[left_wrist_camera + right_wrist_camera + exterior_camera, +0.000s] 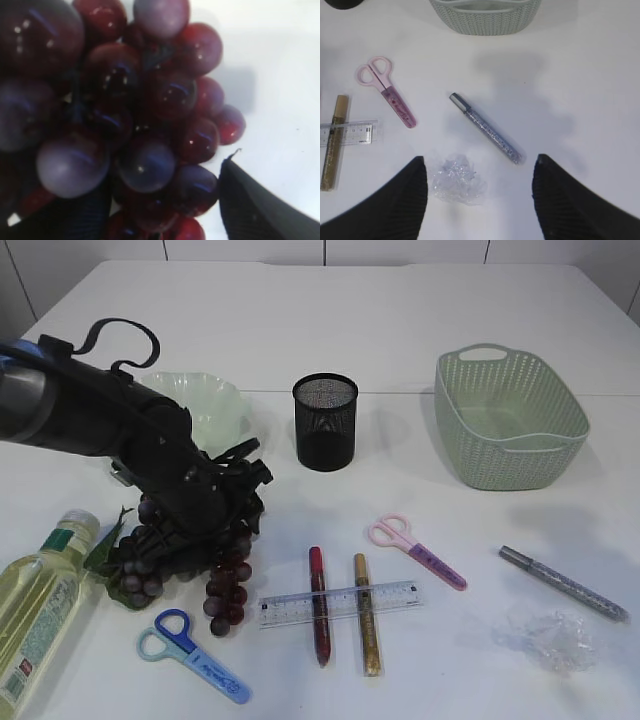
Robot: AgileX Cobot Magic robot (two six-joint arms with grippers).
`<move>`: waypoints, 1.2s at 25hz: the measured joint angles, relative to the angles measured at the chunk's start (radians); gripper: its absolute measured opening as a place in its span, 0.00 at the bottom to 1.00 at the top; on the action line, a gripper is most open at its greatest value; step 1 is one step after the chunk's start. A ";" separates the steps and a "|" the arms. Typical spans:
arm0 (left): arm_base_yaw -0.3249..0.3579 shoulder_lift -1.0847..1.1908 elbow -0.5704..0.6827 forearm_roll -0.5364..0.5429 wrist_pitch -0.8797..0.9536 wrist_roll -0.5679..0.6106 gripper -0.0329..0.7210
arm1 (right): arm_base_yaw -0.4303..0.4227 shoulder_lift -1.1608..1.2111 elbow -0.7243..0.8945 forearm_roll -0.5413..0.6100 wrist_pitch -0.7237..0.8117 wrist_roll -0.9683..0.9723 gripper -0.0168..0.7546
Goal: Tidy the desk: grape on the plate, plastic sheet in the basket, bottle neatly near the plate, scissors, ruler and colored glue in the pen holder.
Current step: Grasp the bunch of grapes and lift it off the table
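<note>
Basket: pale green woven plastic basket (pixel 512 418) sits at the upper right of the exterior frame, nothing visible inside; risk is low, it only waits for the sheet.
Bottle: clear plastic bottle of yellow liquid with a green cap (pixel 40 605) lies on its side at the lower left, just beside the grapes; a sideways drag of the bunch could roll it toward the table edge.
Grapes: dark red and purple artificial grape bunch with green leaves (pixel 185 555) rests on the table at left centre, under the left gripper (pixel 215 502); loose strands hang toward the blue-handled scissors (pixel 192 654) and may snag them on a lift.
Left jaws: spread around the bunch, dark fingers (pixel 260 205) at the lower edge of the left wrist frame; whether they have clamped the berries I cannot tell, so a hasty lift could slip.
Plate: pale green scalloped plate (pixel 215 405) sits at upper left behind the arm, near the black mesh pen holder (pixel 325 422); a swinging bunch might knock that holder.
Ruler: clear plastic ruler (pixel 340 604) lies under the red glue stick (pixel 318 605) and gold glue stick (pixel 367 628) at lower centre; the stack could scatter if bumped.
Right jaws: right gripper (pixel 479 200) is released, hovering over the crumpled clear plastic sheet (pixel 456 180), holding nothing; the silver glitter glue pen (pixel 487 128) lies close enough to be nudged.
</note>
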 joint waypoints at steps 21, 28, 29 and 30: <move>0.000 0.002 -0.004 -0.002 0.000 -0.002 0.13 | 0.000 0.000 0.000 0.000 0.004 0.000 0.69; 0.000 -0.017 -0.004 0.009 0.011 -0.002 0.13 | 0.000 0.000 0.000 0.000 0.004 0.000 0.69; 0.000 -0.024 -0.004 0.013 0.018 -0.002 0.13 | 0.000 0.000 0.000 0.000 0.004 0.000 0.69; 0.000 -0.032 -0.004 0.017 0.024 -0.002 0.13 | 0.000 0.000 0.000 0.000 0.004 0.000 0.69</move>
